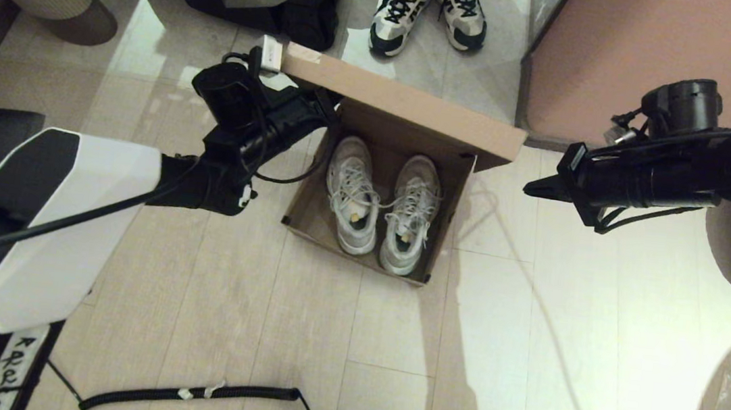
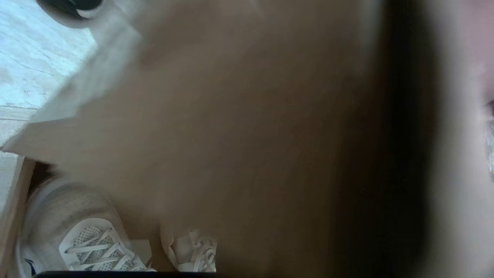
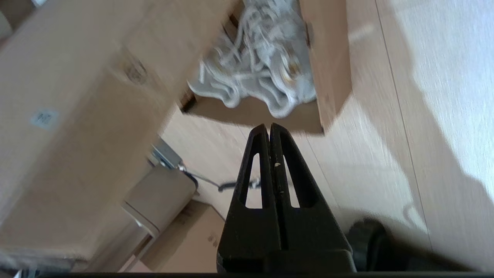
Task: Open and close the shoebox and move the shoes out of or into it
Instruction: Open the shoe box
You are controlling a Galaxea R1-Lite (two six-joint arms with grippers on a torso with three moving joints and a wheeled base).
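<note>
Left arm working at the raised lid of the open shoebox

One plain brown cardboard shoebox (image 1: pixel 373 233) is sitting on the floor, its hinged flap lid (image 1: pixel 409 108) standing half raised on the far side; two white and grey mesh sneakers (image 1: pixel 382 203) are lying side by side inside. The left gripper (image 1: pixel 324 109) is reaching the lid's left end, its fingers hidden, so I cannot tell their spread. The right gripper (image 3: pixel 269 133) is hovering right of the box, pinched together, empty. Cardboard looks light but bendable: take its free edge.

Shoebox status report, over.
Left pincer at the lid's left end, grip unseen. Right pincer shut, empty, beside the shoebox. Shoes inside, lid half raised. Nothing in the way.
</note>
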